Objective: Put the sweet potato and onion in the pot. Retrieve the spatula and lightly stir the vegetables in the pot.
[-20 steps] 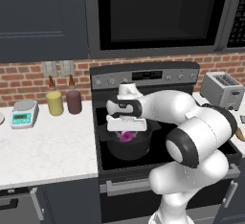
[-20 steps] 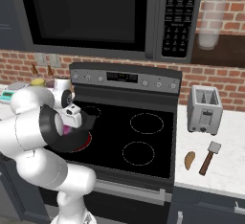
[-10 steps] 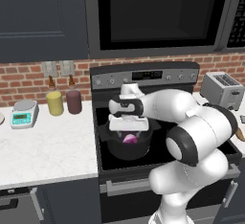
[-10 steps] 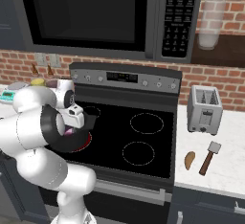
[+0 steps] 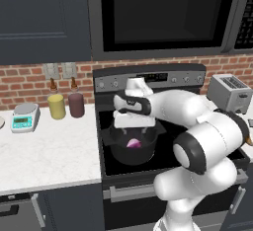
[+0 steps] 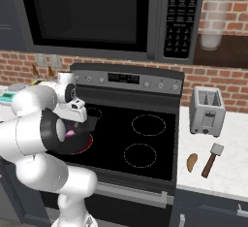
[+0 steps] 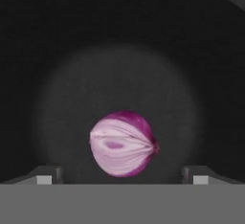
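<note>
In the left base view the gripper (image 5: 132, 128) hangs over the pot (image 5: 129, 151) with the onion (image 5: 133, 143), gripped a moment ago, now lying loose inside. The right base view shows the sweet potato (image 6: 192, 161) beside the spatula (image 6: 212, 154) on the counter by the toaster (image 6: 207, 110), well apart across bare stovetop. In the hand view the jaws stand wide and empty, the onion (image 7: 123, 144) resting on the pot floor (image 7: 119, 79) clear of its walls.

Pink-purple onion (image 7: 122, 144) inside dark pot (image 7: 57, 50)
</note>
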